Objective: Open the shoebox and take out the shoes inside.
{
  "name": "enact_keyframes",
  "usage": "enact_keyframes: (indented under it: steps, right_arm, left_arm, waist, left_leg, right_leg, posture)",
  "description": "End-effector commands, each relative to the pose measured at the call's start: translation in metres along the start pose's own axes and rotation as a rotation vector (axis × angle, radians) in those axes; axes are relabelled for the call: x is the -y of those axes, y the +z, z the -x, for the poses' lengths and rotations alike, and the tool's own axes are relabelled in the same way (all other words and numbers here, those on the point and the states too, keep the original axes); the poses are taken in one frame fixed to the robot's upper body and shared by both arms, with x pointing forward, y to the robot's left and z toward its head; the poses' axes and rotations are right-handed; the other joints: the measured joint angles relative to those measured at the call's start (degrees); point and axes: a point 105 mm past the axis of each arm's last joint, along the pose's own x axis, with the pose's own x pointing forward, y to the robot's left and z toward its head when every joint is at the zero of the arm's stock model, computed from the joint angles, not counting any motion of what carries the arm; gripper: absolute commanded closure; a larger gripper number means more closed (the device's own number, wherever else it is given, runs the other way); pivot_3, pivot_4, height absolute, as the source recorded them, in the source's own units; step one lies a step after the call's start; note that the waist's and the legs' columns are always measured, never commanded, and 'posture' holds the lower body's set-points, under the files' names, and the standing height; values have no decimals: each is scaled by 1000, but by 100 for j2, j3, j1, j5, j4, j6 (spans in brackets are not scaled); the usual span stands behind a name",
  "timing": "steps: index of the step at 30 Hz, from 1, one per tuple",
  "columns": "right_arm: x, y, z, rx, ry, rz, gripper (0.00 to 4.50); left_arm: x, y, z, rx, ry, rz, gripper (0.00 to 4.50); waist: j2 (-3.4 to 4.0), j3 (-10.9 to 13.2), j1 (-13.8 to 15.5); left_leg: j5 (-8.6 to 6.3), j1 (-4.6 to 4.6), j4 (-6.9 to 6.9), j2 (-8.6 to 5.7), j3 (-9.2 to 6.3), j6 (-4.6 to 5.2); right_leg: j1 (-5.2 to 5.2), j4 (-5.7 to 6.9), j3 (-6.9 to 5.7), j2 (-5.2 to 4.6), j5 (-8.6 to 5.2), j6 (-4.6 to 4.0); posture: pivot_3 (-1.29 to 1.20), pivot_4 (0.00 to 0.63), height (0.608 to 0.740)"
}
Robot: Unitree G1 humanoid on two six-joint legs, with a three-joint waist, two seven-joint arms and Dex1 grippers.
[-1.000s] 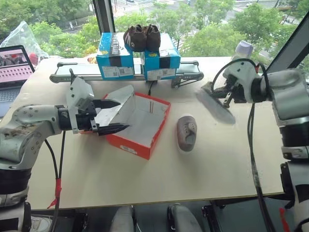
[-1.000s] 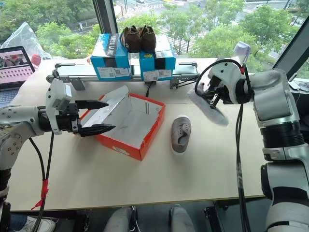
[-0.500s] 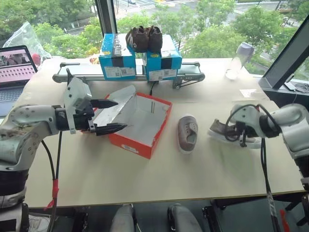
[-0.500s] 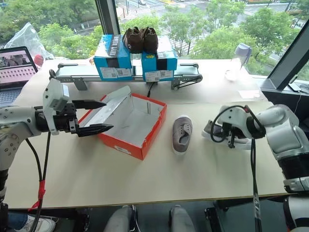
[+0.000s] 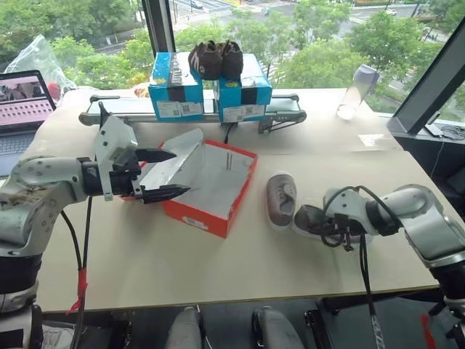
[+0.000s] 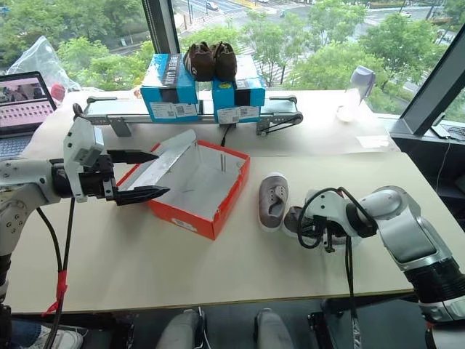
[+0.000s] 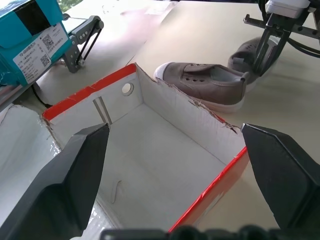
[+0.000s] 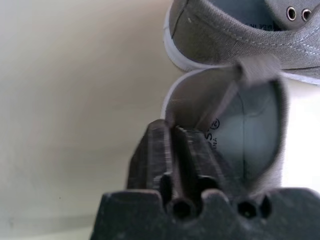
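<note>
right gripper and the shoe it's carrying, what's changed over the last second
The right gripper came down from mid-air and set the second shoe on the table, beside the first shoe, heel collar still between its fingers. The left gripper stayed open at the shoebox lid.

Laptop (image 5: 20,109) left of the shoebox (image 5: 211,190) cut off by picture edge, screen content too small to read. Shoebox near wall partly hidden in the left wrist view behind the left gripper (image 7: 175,185) base. Second shoe (image 5: 311,219), on the far side of the first shoe (image 5: 280,200) from the shoebox, mostly hidden by the right gripper (image 5: 336,227) and cables. Right wrist view: both shoes cut off by the frame. Labels on the blue boxes (image 5: 209,83) behind the shoebox unreadable.
</note>
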Motion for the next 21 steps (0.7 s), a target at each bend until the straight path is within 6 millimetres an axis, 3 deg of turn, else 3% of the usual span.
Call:
enact_keyframes:
  steps: [1, 7, 8, 13, 19, 21]
  right_arm:
    - [11, 6, 14, -1, -42, 2, 2182]
    - [23, 24, 38, 22, -86, 3, 174]
    - [22, 32, 47, 37, -72, -9, 32]
    - [10, 52, 76, 36, -31, -107, 32]
    - [-53, 49, 84, -1, 175, -321, 32]
    - [-73, 34, 78, -49, 214, -406, 537]
  left_arm:
    - [-1, 10, 3, 3, 9, -38, 0]
    - [1, 10, 3, 7, -5, -34, 0]
    - [2, 10, 4, 7, -18, -31, 0]
    - [14, 14, 4, 18, -102, -9, 0]
    - [24, 20, 0, 32, -206, -6, 0]
    - [22, 21, -3, 33, -220, -12, 0]
  waist:
    - [0, 0, 0]
    - [0, 0, -2]
    - [0, 0, -1]
    - [2, 1, 0]
    - [1, 1, 93]
    - [0, 1, 126]
  left_leg:
    - [0, 0, 0, 0, 0, 0]
    - [0, 0, 0, 0, 1, 1]
    - [0, 0, 0, 1, 0, 1]
    - [0, -5, -3, 2, 1, 1]
    - [-4, -8, -7, 1, -2, 3]
    - [-4, -7, -6, 0, -1, 3]
  right_leg:
    - [1, 0, 0, 0, 0, 0]
    - [-1, 0, 0, 0, 0, -1]
    - [-1, 0, 0, 0, 0, -1]
    - [-9, 0, 1, 0, -1, -2]
    - [-8, -8, -1, -5, -6, -4]
    - [-4, -9, -1, -5, -5, -4]
  posture:
    - [0, 150, 740]
    - [0, 150, 740]
    - [0, 150, 740]
    - [0, 150, 740]
    - [0, 150, 740]
    - [0, 150, 740]
